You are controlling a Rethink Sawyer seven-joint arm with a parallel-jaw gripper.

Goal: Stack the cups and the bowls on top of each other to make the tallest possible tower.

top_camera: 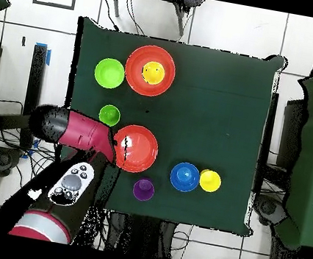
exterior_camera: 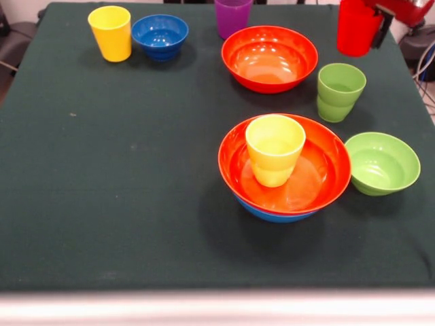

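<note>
Black gripper [exterior_camera: 382,27] holds the glossy red plastic cup [exterior_camera: 357,27] off table at far edge; finger spread unclear.

Lab: robot arm [top_camera: 77,133], loose cables [top_camera: 7,146], tiled floor [top_camera: 237,26].

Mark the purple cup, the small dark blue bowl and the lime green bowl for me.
purple cup [exterior_camera: 232,17]: front view, on its outer wall.
small dark blue bowl [exterior_camera: 160,32]: front view, inside its basin.
lime green bowl [exterior_camera: 380,164]: front view, inside its basin.

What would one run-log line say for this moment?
gripper: shut on red cup | tower: blue bowl, orange-red bowl, yellow-orange cup | red cup not yet stacked
</note>
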